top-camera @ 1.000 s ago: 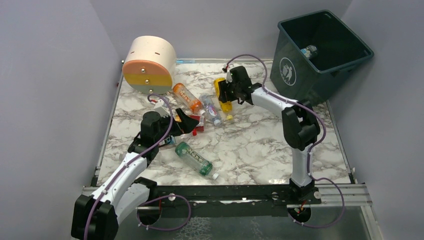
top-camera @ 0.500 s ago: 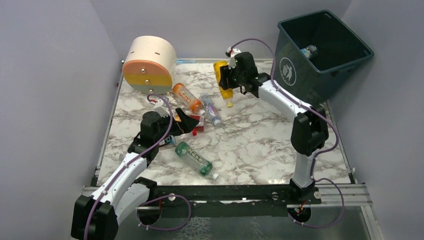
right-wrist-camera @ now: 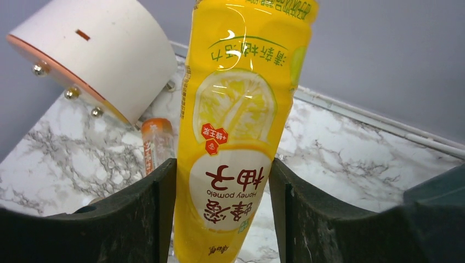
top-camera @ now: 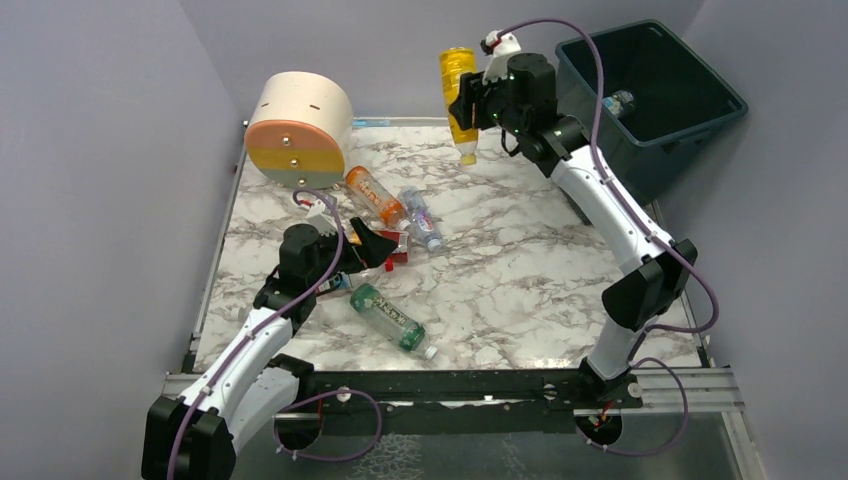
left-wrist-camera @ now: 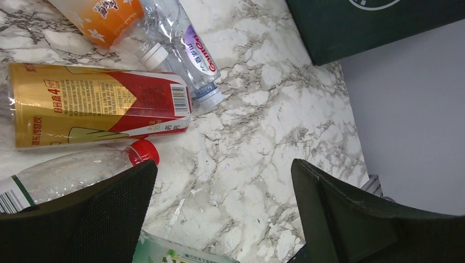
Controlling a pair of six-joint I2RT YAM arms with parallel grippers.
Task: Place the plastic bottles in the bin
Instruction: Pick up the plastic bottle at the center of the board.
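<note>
While the right gripper (top-camera: 470, 100) pinches the yellow bottle (top-camera: 458, 70) cap-down and near vertical, the bin (top-camera: 730, 97) lies to its right; the left gripper (top-camera: 378, 245) stands spread.

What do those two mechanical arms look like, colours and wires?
The left arm and right arm have white tube-like segments joined by chunky black joints. A thin purple cable loops loosely along each. Their jaws are broad, matte black, finely textured inside.

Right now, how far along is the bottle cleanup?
Done: one bottle lies in the bin. In hand: the right fingers hold a yellow bottle raised beside the bin, not yet over it. Left on the table: an orange bottle, a clear bottle, a green bottle, plus others by the open left fingers.
</note>
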